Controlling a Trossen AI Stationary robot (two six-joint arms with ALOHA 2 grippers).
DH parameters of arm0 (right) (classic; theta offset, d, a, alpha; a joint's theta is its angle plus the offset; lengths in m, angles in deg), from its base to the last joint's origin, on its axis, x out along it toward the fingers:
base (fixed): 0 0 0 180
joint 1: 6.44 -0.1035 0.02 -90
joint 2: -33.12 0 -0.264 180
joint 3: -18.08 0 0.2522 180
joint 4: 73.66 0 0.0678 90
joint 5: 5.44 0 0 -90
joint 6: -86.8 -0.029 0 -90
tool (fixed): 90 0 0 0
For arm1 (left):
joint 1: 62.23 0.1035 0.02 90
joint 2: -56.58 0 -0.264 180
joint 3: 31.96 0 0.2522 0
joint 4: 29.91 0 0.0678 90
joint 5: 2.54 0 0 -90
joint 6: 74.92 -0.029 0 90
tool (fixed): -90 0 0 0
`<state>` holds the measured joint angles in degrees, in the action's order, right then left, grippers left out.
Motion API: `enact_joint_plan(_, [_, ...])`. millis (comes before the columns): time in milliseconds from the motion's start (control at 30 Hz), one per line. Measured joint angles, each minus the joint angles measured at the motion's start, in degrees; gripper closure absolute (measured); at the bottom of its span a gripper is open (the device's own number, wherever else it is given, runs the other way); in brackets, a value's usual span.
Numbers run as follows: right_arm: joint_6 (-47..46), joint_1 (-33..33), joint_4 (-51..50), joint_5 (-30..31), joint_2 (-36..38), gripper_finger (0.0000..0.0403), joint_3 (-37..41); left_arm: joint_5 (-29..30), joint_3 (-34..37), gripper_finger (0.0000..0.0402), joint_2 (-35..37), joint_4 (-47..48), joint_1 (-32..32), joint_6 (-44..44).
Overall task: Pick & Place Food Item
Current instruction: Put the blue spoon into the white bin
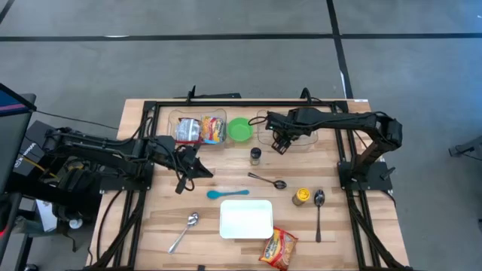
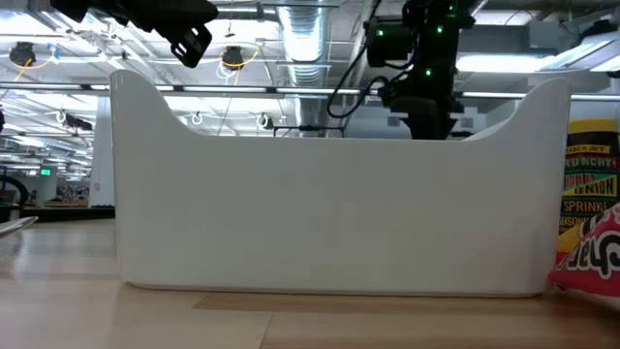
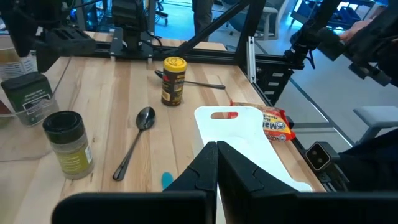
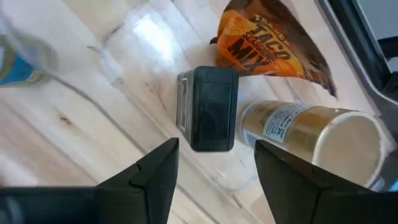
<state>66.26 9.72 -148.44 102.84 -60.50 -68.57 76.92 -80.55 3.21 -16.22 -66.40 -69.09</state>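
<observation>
I hover the right gripper (image 4: 214,165), jaws apart and empty, over the black-lidded jar (image 4: 208,109); I'd centre it before closing. Left gripper (image 3: 214,163) shut, empty.

Around the wooden table (image 1: 151,226) lies grey floor (image 1: 226,68) crossed by dark lines, while beyond the table exposed ducts (image 2: 300,24) and what seem strip lights hang overhead.

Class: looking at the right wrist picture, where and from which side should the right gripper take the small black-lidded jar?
Grip the black-lidded jar across its narrow sides, from above. It stands upright below the open right gripper, with the gold can close beside it.
</observation>
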Motion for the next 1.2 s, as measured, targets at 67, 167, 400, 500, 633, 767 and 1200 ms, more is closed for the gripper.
enact_joint_plan(67, [-0.04, -0.59, -1.48, 0.55, 0.00, 0.0206, -1.38, 0.00, 0.00, 0.0402, 0.00, 0.00, 0.00, -0.01])
enact_joint_plan(167, [-0.42, -2.16, -4.38, 2.47, 0.00, 0.0218, -3.63, 0.00, 0.00, 0.0402, 0.00, 0.00, -0.02, 0.00])
enact_joint_plan(400, [-3.95, -8.30, -11.73, 5.87, 0.00, 0.0262, -9.01, 0.00, 0.00, 0.0402, 0.00, 0.00, 0.00, 0.00])
enact_joint_plan(500, [-5.79, -11.83, -13.44, 6.05, 0.00, 0.0285, -10.17, 0.00, 0.00, 0.0402, 0.00, 0.00, -0.01, 0.00])
enact_joint_plan(633, [-9.50, -17.05, -14.83, 6.19, 0.00, 0.0315, -10.22, 0.00, 0.00, 0.0402, 0.00, 0.00, 0.00, 0.00])
enact_joint_plan(767, [-13.62, -23.06, -16.95, 8.36, 0.00, 0.0343, -10.22, 0.00, 0.00, 0.0402, 0.00, 0.00, -0.01, 0.00])
enact_joint_plan(1200, [-31.09, -39.28, -18.33, 10.75, 0.00, 0.0401, -10.22, 1.34, 0.00, 0.0402, 0.00, -1.72, -0.02, 0.01])
